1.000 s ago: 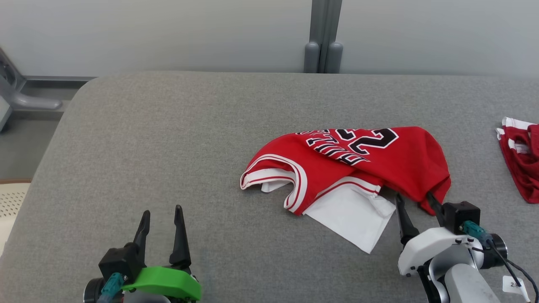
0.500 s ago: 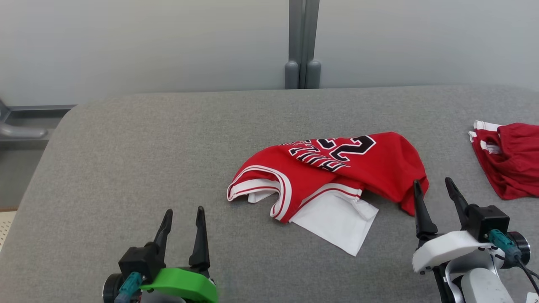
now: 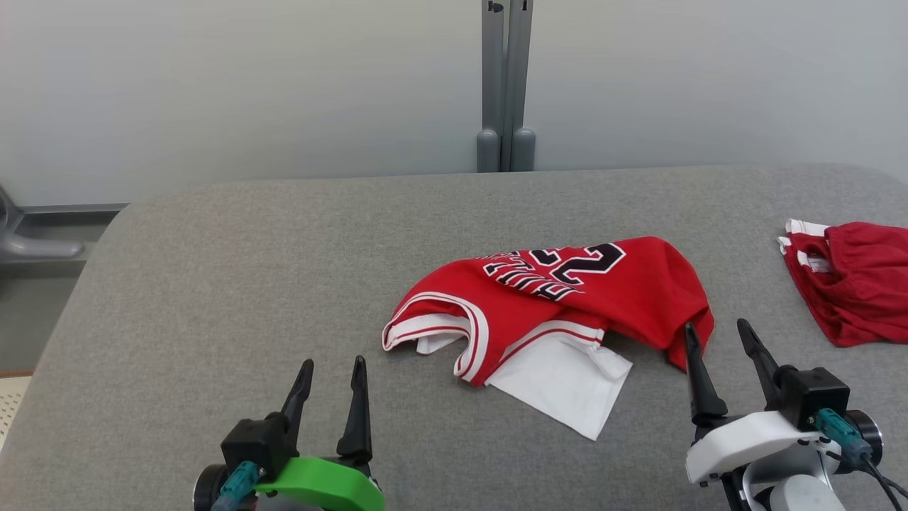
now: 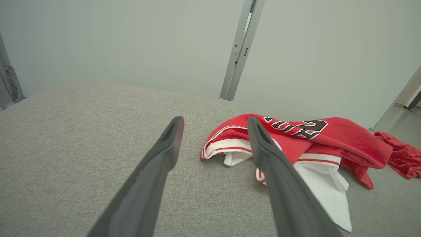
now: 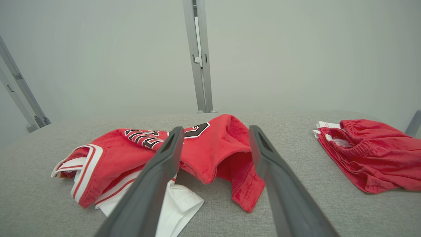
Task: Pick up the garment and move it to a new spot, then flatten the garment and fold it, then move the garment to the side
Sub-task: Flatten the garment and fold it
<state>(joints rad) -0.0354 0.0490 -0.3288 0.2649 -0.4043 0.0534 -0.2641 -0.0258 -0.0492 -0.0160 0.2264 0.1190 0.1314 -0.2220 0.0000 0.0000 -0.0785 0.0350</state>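
Note:
The garment [image 3: 567,305] is a red jersey with white trim, black lettering and a white lining. It lies crumpled in the middle of the grey padded table [image 3: 213,284]. My right gripper [image 3: 715,326] stands open just in front of the jersey's lower right corner, with nothing between its fingers. In the right wrist view the garment [image 5: 210,148] lies just beyond the open right gripper [image 5: 216,128]. My left gripper [image 3: 333,362] is open and empty near the table's front, left of the jersey. In the left wrist view the garment [image 4: 329,135] sits ahead and to the right of that gripper [image 4: 215,119].
Another red piece of clothing, shorts with white trim [image 3: 851,284], lies at the table's right edge, apart from the jersey, and shows in the right wrist view [image 5: 371,154]. A grey post [image 3: 504,85] stands against the wall behind the table. The table's left edge drops to the floor.
The camera has tilted, so the whole picture has shifted. My right gripper, whose fingertips were at the jersey's lower right hem a second ago, has drawn back slightly. The jersey lies as before.

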